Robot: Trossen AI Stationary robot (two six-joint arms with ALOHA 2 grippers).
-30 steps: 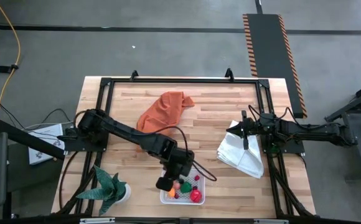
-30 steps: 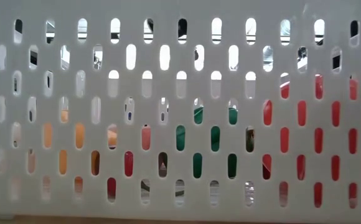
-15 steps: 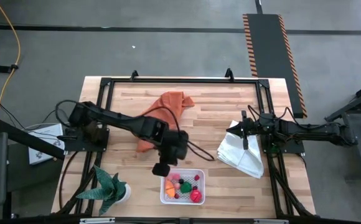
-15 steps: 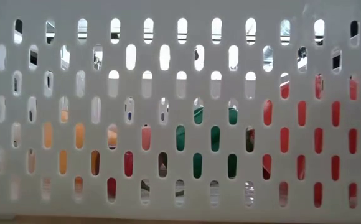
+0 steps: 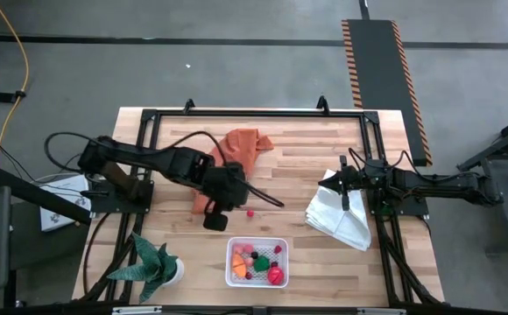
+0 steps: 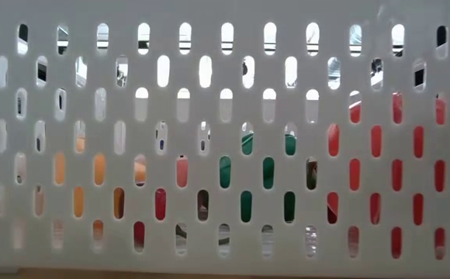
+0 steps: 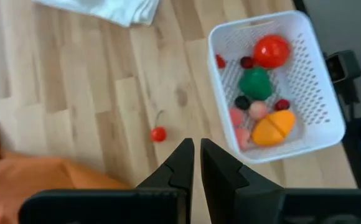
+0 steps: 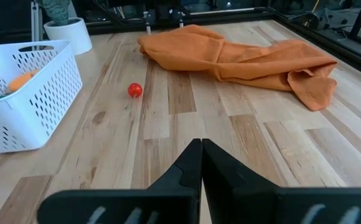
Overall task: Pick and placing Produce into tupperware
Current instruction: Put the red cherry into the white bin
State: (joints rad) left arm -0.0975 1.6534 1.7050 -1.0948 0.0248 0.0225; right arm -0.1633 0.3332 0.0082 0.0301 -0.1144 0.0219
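1. Left gripper (image 5: pixel 215 219) shut, empty, hovering by orange cloth (image 5: pixel 230 152).
2. Loose red cherry (image 5: pixel 250 212) on bare wood, just beside it twd right arm's side; basket (image 5: pixel 231 262) w/ other fruit nearer front edge.
3. Left arm far closer; right gripper (image 5: pixel 345 185) shut, parked over white cloth (image 5: pixel 342 219).

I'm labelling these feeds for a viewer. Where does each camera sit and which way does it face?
High: overhead, straight down on table and both arms.
Low: table height, filled by the white basket wall; no arm shows.
Left wrist: looks down past the shut left gripper at a cherry.
Right wrist: level across the table past the shut right gripper.
Both wrists share cherry and basket.
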